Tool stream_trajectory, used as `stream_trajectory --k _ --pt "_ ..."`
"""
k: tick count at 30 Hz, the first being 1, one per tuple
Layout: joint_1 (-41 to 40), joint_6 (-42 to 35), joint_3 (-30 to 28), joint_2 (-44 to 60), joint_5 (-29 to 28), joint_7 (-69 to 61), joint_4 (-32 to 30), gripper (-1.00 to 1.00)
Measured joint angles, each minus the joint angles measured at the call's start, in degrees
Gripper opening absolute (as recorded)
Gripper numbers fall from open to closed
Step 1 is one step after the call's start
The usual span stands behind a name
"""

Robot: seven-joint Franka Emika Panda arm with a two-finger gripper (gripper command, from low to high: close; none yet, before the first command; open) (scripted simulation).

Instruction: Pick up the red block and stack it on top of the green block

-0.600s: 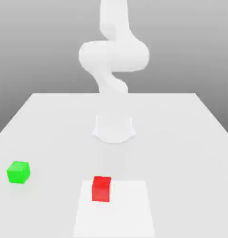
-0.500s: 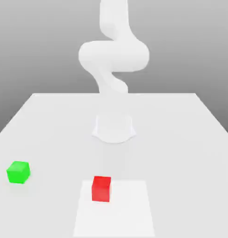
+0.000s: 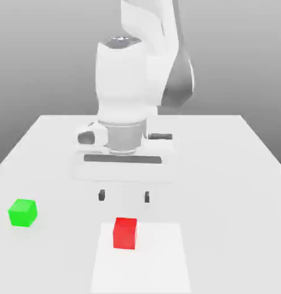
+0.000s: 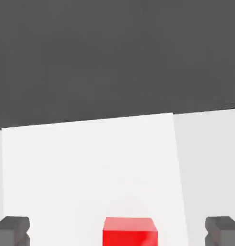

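The red block [image 3: 125,233] sits on a lighter white square patch [image 3: 160,264] near the table's front edge, and its top face [image 4: 129,231] lies between my two dark fingertips in the hand view. The green block [image 3: 22,212] rests on the table at the exterior view's left, well apart from the red one. My gripper [image 3: 123,196] hangs open above the table, just behind and over the red block, with nothing between its fingers [image 3: 101,196].
The white table [image 3: 223,161] stretches wide around both blocks. The arm's white body [image 3: 131,86] rises over the table's middle.
The arm has swung forward and down. The hand now hangs low just behind the red block, where before it was out of sight. Both blocks stay put.
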Motion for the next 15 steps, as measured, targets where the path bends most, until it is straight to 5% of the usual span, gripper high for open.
stream_trajectory --k 7,8,15 --pt "-1.54 12.18 2.16 14.6 2.78 -2.03 0.81 0.0" --pt "-1.79 13.07 2.46 15.64 2.98 -2.18 0.95 -1.0" --pt "-1.87 12.86 2.51 15.39 2.68 -1.93 0.91 -1.0"
